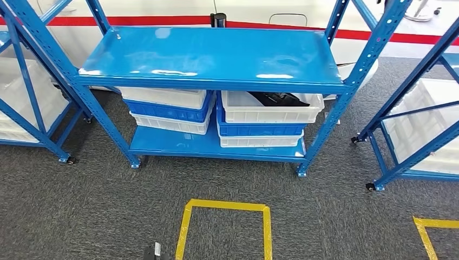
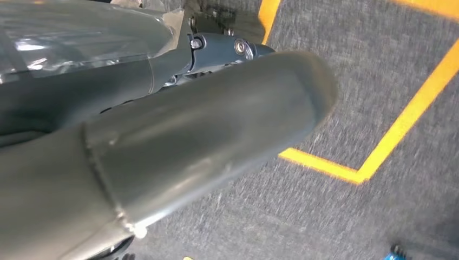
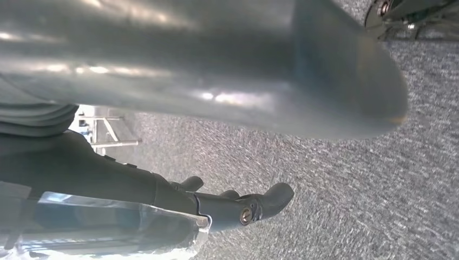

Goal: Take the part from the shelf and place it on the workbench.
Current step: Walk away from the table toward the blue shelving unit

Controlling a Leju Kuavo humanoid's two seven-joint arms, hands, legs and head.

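The black part (image 1: pixel 277 98) lies in the top white bin (image 1: pixel 270 114) on the right side of the blue shelf's (image 1: pixel 216 54) lower level, half hidden under the upper shelf board. My left hand (image 2: pixel 178 135) hangs over the grey carpet near yellow floor tape, its thick thumb stretched out, darker fingers (image 2: pixel 222 49) behind it, holding nothing. My right hand (image 3: pixel 227 76) also hangs above the carpet with its fingers (image 3: pixel 260 203) slightly bent and nothing in them. Both hands are far from the shelf.
Stacked white and blue bins (image 1: pixel 168 111) fill the lower level's left side. More blue racks with white bins stand at the left (image 1: pixel 21 103) and right (image 1: pixel 427 124). A yellow taped square (image 1: pixel 224 227) marks the carpet in front of the shelf.
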